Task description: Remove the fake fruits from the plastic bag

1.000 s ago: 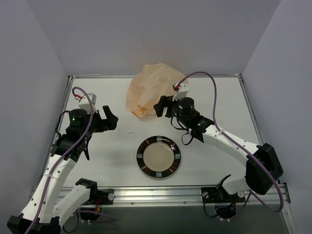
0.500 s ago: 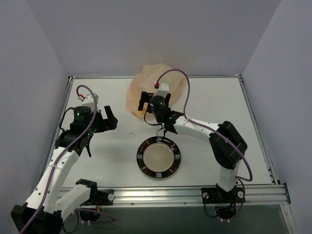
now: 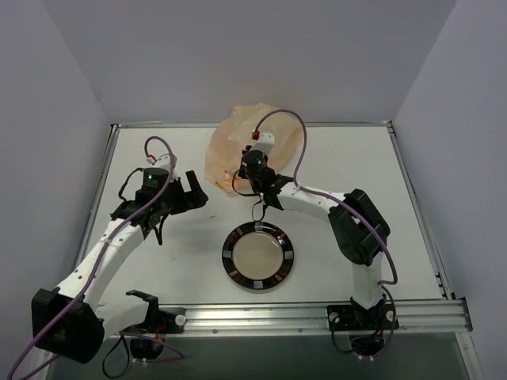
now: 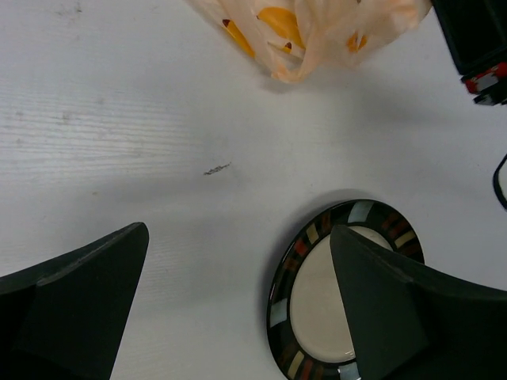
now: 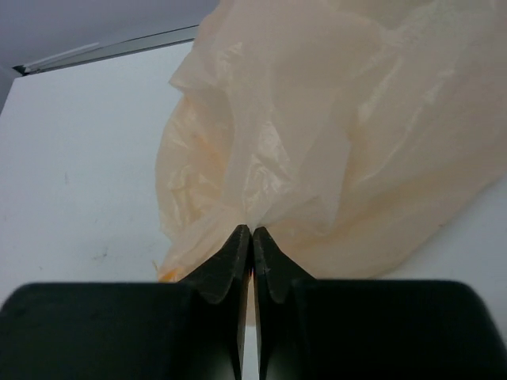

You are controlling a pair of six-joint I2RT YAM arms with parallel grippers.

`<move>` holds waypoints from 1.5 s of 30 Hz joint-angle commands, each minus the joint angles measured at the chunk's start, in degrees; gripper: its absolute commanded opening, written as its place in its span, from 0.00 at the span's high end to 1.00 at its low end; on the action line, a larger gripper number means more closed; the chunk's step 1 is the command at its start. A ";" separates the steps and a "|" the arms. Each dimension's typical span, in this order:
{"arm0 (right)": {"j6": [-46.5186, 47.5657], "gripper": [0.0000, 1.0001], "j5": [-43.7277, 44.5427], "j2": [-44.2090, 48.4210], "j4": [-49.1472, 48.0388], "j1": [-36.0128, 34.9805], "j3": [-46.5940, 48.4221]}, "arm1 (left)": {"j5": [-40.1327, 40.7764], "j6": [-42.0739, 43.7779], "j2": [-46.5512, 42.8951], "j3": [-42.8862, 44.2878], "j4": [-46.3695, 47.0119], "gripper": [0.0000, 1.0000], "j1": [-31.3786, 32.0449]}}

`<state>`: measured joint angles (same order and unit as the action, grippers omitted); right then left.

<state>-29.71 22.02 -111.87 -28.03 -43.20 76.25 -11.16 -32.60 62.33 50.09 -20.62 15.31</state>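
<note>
- Landmark for me is the dark-rimmed plate (image 3: pixel 258 257), lying flat on the white table (image 3: pixel 158 150). Its rim carries coloured blocks and its centre is cream.
- The plastic bag (image 3: pixel 230 146) lies beyond the plate, toward the back wall and slightly to the plate's left. It is crumpled, peach-orange and translucent, and well apart from the plate.
- The bag shows yellow-orange patches (image 4: pixel 279 17) with dark tips. They are too creased and blurred for me to tell what they are or to read any lettering or brand.
- I cannot make out for certain any fake fruits through the film in any view, only the bag's bulk and these patches.
- The right gripper (image 5: pixel 252 231) sits at the bag's plate-facing edge, between plate and bag. Its fingers are pressed together and clenched on a gathered fold of the film, with creases running down into the tips.
- The left gripper (image 4: pixel 238 233) hangs over bare table to the plate's left, a little farther back than the plate. Its fingers are spread wide and nothing is in them. It is clear of the bag's corner.
- There is a small dark scuff (image 4: pixel 215 169) on the table, left of the plate and nearer the bag.
</note>
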 commanded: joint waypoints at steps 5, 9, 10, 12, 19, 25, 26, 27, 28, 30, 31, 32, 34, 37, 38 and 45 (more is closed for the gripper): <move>1.15 1.00 -7.68 11.14 -1.94 7.59 -9.35 | 15.45 -0.02 10.61 5.19 11.12 0.16 15.09; 0.45 1.00 -15.68 13.17 -2.20 11.99 -12.96 | 20.91 3.41 17.99 8.09 16.04 0.25 17.82; 0.45 1.00 -16.82 13.70 -2.03 12.70 -13.31 | 21.17 4.38 20.62 8.62 18.66 0.26 18.17; 0.62 1.00 -19.81 14.14 -1.94 14.45 -14.37 | 20.04 7.19 23.27 10.55 20.44 0.27 18.26; 0.18 1.00 -24.83 14.84 -2.73 17.09 -15.78 | 17.14 21.51 36.88 19.52 26.42 0.23 21.95; -1.57 1.00 -27.46 15.90 -4.40 19.73 -17.36 | 12.04 26.97 44.00 24.79 26.78 0.29 22.57; -1.57 1.00 -27.64 15.99 -4.49 19.99 -17.54 | 11.86 27.41 44.89 25.58 26.34 0.30 22.57; -1.57 1.00 -27.65 16.07 -4.49 20.08 -17.62 | 12.12 27.41 45.86 26.98 25.29 0.31 22.57; -1.66 1.00 -27.47 16.33 -4.49 20.17 -17.89 | 12.73 27.33 47.43 27.43 24.93 0.32 22.66; -1.66 1.00 -27.38 16.77 -4.40 20.44 -18.15 | 13.09 26.89 48.50 27.87 24.84 0.34 22.66; -1.66 1.00 -27.21 16.95 -4.40 20.61 -18.24 | 13.09 26.63 49.55 28.13 24.84 0.37 22.57; -1.66 1.00 -26.86 17.13 -4.40 20.96 -18.50 | 12.92 26.36 49.91 28.22 24.84 0.37 22.57; -1.75 1.00 -26.85 17.39 -4.40 21.31 -18.59 | 12.74 26.36 51.31 28.66 25.02 0.42 22.57; -1.93 1.00 -27.03 17.66 -4.40 21.75 -18.77 | 13.97 26.27 53.33 29.72 24.49 0.57 22.57; -1.93 1.00 -27.03 17.74 -4.49 22.02 -18.85 | 14.23 26.53 53.60 30.15 24.40 0.71 22.57; -1.14 1.00 -27.12 18.45 -3.96 23.07 -19.21 | 17.57 22.41 44.31 23.94 30.98 0.98 22.13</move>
<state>-31.44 -4.73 -96.51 -30.11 -20.99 57.43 3.99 -7.40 115.20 75.50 4.71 38.13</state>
